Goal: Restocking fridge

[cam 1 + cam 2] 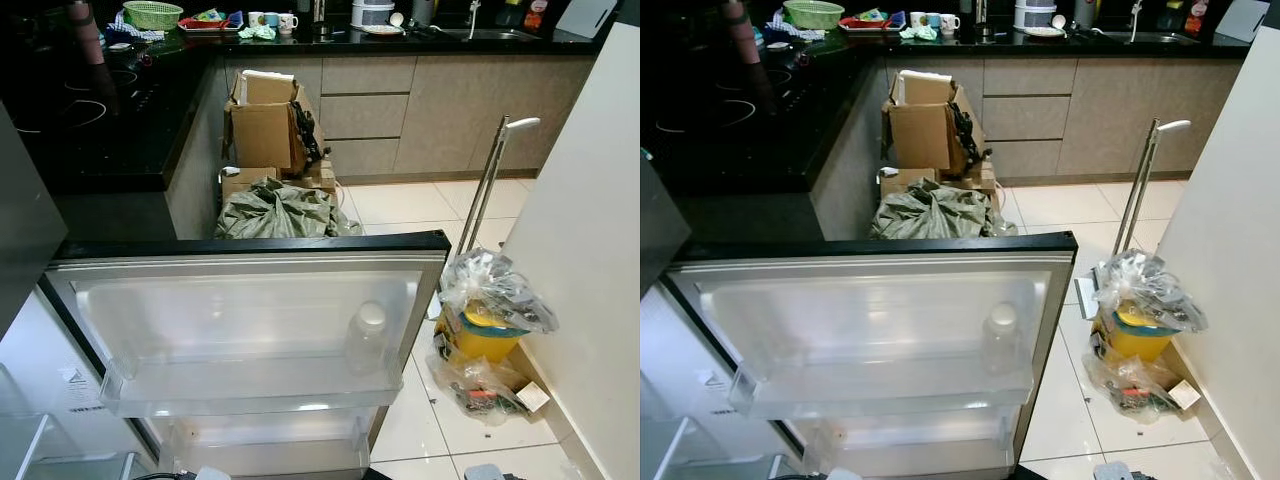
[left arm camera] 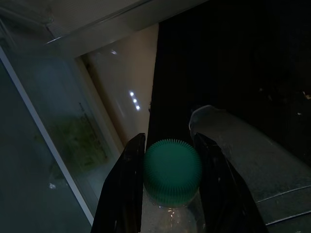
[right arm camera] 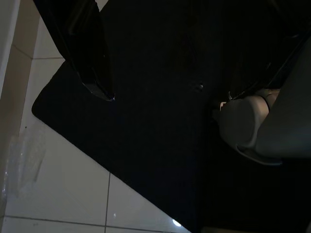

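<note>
From the head camera, the open fridge door (image 1: 250,250) stretches across the foreground, its clear upper door shelf (image 1: 250,385) holding one clear plastic bottle with a white cap (image 1: 366,335) standing upright near the shelf's right end; a second clear shelf sits below it. Beyond the door are a black kitchen counter (image 1: 100,130), an open cardboard box (image 1: 268,125) on the floor with a crumpled green bag (image 1: 280,212) in front of it, and to the right a yellow bin wrapped in clear plastic (image 1: 490,310) beside a white wall. In the left wrist view, the left gripper (image 2: 172,170) has its two black fingers (image 2: 127,184) clamped on the neck of a green-capped bottle (image 2: 172,171), one on each side of the cap, with a pale fridge wall behind it. In the right wrist view, the right gripper (image 3: 170,94) hangs over a dark mat (image 3: 146,160) on white floor tiles (image 3: 63,194), fingers wide apart and holding nothing.
</note>
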Tool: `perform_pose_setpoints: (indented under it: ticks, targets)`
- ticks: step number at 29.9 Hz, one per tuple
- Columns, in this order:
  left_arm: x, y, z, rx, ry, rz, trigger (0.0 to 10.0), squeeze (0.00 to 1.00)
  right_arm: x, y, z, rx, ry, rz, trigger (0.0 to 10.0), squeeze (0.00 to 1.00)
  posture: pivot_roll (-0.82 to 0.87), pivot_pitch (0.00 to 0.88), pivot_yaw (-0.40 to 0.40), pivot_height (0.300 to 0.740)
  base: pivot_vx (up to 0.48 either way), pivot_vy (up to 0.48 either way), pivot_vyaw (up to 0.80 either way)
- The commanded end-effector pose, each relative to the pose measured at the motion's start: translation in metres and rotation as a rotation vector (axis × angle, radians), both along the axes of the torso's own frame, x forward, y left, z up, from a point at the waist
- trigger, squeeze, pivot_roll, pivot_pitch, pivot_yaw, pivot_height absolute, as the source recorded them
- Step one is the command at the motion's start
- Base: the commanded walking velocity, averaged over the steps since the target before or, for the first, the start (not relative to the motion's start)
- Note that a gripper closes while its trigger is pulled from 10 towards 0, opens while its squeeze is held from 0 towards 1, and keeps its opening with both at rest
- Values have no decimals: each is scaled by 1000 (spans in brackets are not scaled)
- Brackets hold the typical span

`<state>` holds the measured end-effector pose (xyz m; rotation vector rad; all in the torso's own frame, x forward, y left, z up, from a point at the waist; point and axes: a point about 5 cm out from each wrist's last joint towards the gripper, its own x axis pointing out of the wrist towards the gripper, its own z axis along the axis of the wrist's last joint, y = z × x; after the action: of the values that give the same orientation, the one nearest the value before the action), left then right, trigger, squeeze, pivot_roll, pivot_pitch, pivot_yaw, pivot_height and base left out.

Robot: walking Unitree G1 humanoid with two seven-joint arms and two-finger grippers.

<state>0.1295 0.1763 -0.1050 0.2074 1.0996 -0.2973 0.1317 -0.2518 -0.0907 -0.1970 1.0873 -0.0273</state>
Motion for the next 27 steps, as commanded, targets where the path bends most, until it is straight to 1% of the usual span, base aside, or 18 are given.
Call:
perform_pose_setpoints:
  ticks: [1, 6, 8, 11, 15, 24, 27]
  targets:
    - [-2, -5, -1, -14, 5, -3, 10000, 0, -2, -1, -1, 0, 13, -18, 10000, 0, -53, 23, -12, 721, 0, 0, 0]
    - [-1, -3, -1, -1, -1, -5, 10000, 0, -3, -1, -1, -1, 15, -20, 10000, 0, -52, 21, -11, 701, 0, 0, 0]
    - [2, 1, 1, 28, -22, -10, 10000, 0, -2, -1, -1, 1, 12, -20, 10000, 0, -52, 21, -11, 691, 0, 0, 0]
    - [3, 3, 1, 45, -36, -12, 10000, 0, -1, 0, -1, 3, 7, -19, 10000, 0, -52, 21, -11, 686, 0, 0, 0]
    - [12, 12, 6, 105, -89, 6, 10000, 0, 0, 0, 0, 8, -2, -20, 10000, 0, -51, 19, -9, 686, 0, 0, 0]
    - [14, 15, 7, 118, -96, 1, 10000, 0, 0, 0, 0, 13, -9, -34, 10000, 0, -52, 23, -1, 686, 0, 0, 0]
    - [11, 13, 5, 99, -80, 12, 10000, 0, 0, 1, 0, 16, -8, -36, 10000, 0, -50, 24, 0, 686, 0, 0, 0]
